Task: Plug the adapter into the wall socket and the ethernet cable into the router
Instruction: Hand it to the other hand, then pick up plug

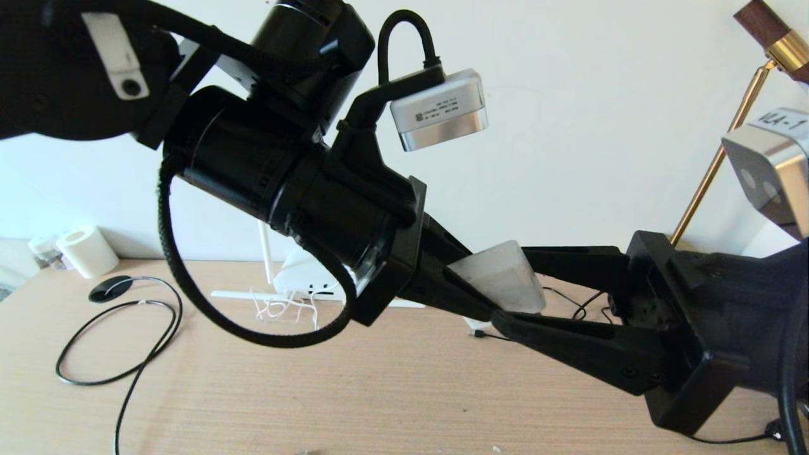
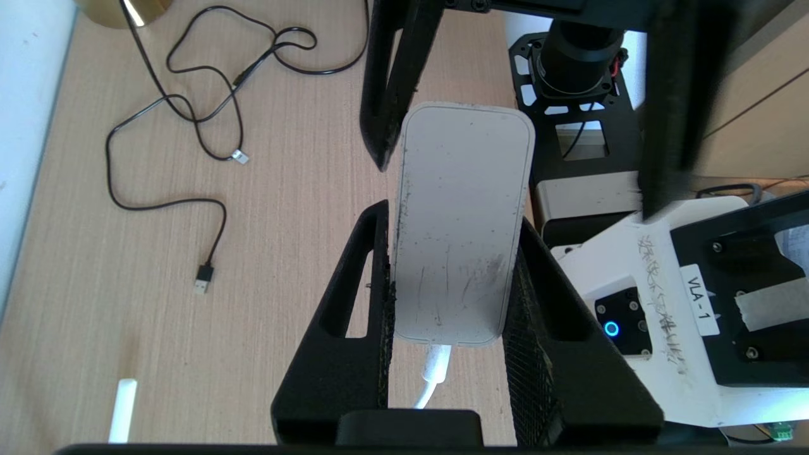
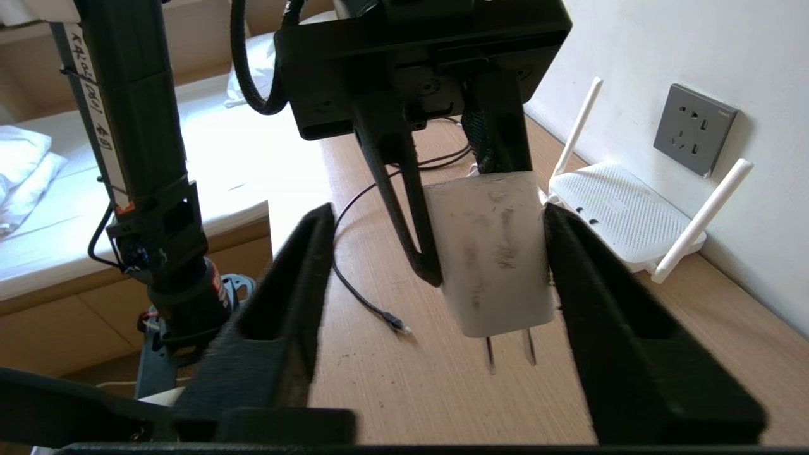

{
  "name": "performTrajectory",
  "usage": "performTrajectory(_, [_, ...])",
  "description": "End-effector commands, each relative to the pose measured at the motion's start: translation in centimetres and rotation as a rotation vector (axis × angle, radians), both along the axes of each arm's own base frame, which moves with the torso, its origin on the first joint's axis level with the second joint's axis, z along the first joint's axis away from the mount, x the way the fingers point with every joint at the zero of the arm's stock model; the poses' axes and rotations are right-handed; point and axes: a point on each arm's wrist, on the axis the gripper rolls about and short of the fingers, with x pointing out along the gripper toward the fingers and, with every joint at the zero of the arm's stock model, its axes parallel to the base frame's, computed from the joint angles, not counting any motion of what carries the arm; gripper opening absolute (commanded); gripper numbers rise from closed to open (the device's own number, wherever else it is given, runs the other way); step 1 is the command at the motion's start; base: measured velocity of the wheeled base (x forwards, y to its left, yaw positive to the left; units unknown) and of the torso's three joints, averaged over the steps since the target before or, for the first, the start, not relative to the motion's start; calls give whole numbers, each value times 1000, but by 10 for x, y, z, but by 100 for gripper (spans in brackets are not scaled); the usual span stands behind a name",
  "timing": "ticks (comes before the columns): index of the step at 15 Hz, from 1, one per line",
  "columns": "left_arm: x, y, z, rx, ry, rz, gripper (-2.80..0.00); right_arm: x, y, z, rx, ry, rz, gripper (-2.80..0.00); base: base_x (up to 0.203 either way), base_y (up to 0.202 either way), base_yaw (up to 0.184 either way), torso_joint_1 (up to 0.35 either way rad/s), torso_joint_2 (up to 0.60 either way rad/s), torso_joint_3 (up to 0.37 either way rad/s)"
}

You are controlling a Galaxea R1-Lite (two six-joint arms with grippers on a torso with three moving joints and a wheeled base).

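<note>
Head view: the left gripper and the right gripper meet above the middle of the wooden worktop, with the adapter between them. The router lies behind the left arm at the far edge by the wall, mostly hidden. The ethernet cable loops on the left of the worktop, ending at a black disc beside a white paper roll. A label on the right wrist camera reads "VLA-1".

Left wrist view: the left gripper is clamped narrow on the adapter across its flat sides, its cord trailing back between the fingers. The right gripper's fingers stand wide, clear of the block. A thin USB cable lies on the worktop beyond, and "VLA-1" shows again.

Right wrist view: the right gripper stands wide around the adapter, not pressing it. 2 prongs point toward this camera. The wall socket sits on the far wall above the router.

The adapter looks light, rigid and smooth, likely slippery; gripping its flat faces well behind the prongs seems best.
</note>
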Motion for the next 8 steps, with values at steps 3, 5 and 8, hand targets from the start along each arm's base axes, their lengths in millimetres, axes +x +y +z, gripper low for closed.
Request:
performTrajectory(3, [2,14,8,-17,-21,32,-280,-6,-9,5,27,-14,-71,0,0,0,0,0,0,0])
performTrajectory(5, [3,37,18,-36,-46,95,-280,-5,-12,3,25,-4,-174,0,0,0,0,0,0,0])
performTrajectory(8, [7,85,25,-42,-61,245,-280,1,-16,-12,-13,34,-435,0,0,0,0,0,0,0])
